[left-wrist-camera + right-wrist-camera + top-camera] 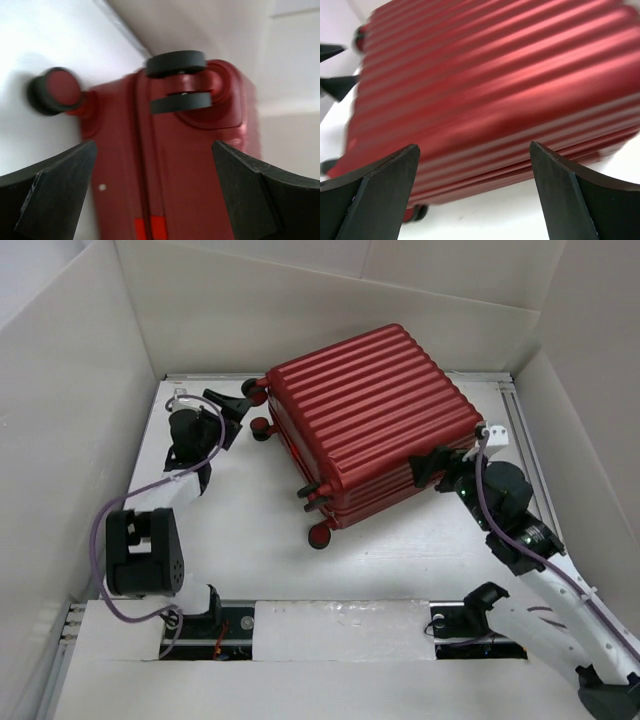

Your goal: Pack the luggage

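Note:
The luggage [368, 420] is a dark-red ribbed hard-shell suitcase lying flat and closed in the middle of the white table, its black wheels toward the left. No lining shows. My left gripper [228, 410] is open at the wheel end, and in the left wrist view [155, 185] the luggage's end [170, 165] with its wheels [176, 62] lies between the jaws. My right gripper [432, 466] is open at the luggage's right front corner, and in the right wrist view [475, 187] the ribbed shell [490, 85] fills the space ahead of the jaws.
White walls [80, 370] enclose the table on the left, back and right. A rail [525, 440] runs along the right edge. Both arm bases sit at the near edge [330, 625]. The left gripper's fingers [335, 85] show at the far left of the right wrist view.

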Tool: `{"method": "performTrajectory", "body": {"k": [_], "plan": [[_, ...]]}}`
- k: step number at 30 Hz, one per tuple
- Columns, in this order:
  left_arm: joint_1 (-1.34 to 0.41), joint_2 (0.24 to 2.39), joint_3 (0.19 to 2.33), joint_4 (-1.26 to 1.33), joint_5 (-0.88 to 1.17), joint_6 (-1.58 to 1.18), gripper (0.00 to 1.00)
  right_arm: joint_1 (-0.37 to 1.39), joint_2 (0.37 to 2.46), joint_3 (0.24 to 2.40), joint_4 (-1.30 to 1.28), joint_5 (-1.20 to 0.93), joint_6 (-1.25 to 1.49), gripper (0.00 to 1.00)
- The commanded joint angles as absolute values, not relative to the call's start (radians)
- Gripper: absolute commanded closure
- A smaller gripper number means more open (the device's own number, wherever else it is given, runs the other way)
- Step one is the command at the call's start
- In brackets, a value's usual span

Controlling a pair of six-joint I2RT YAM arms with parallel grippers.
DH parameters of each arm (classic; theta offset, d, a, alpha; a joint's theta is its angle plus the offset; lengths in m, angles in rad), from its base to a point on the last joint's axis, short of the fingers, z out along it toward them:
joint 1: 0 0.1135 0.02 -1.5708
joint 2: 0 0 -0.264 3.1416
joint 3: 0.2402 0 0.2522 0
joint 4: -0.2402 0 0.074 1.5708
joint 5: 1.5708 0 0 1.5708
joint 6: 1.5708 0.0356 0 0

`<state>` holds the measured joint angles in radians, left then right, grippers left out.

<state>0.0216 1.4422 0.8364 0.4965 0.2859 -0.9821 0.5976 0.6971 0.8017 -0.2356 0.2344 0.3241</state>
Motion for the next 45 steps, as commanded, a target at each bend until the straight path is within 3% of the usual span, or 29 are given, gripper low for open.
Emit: {"method": "performTrajectory", "body": {"k": [1,9,18,22,26,27,30,32,37,45], "plan": [[0.054,1.521,0.882,0.881,0.506,-1.110,0.00,0.481,0.724,0.844,-0.207,0.117,0.284,0.03],[0.074,1.742,1.025,1.008,0.578,-1.193,0.00,0.175,0.781,0.793,-0.120,-0.260,0.275,0.03],[0.074,1.948,1.227,1.086,0.647,-1.281,0.03,0.045,0.844,0.747,-0.048,-0.374,0.285,0.03],[0.064,1.971,1.241,1.057,0.623,-1.258,0.14,-0.012,0.853,0.736,-0.023,-0.374,0.320,0.07],[0.055,2.023,1.252,1.133,0.623,-1.296,0.51,-0.095,0.834,0.727,-0.003,-0.374,0.353,0.12],[0.055,2.023,1.252,1.158,0.633,-1.313,0.72,-0.106,0.825,0.727,-0.003,-0.374,0.353,0.14],[0.055,2.037,1.252,1.224,0.644,-1.368,0.97,-0.120,0.871,0.738,0.015,-0.443,0.353,0.17],[0.055,2.023,1.214,1.273,0.644,-1.394,1.00,-0.120,0.969,0.765,0.015,-0.526,0.330,0.26],[0.067,1.905,1.010,1.485,0.580,-1.460,1.00,-0.108,1.136,0.776,0.149,-0.754,0.370,0.38],[0.034,1.743,0.702,1.615,0.520,-1.451,1.00,0.061,1.298,0.941,0.158,-0.735,0.360,0.42]]}}
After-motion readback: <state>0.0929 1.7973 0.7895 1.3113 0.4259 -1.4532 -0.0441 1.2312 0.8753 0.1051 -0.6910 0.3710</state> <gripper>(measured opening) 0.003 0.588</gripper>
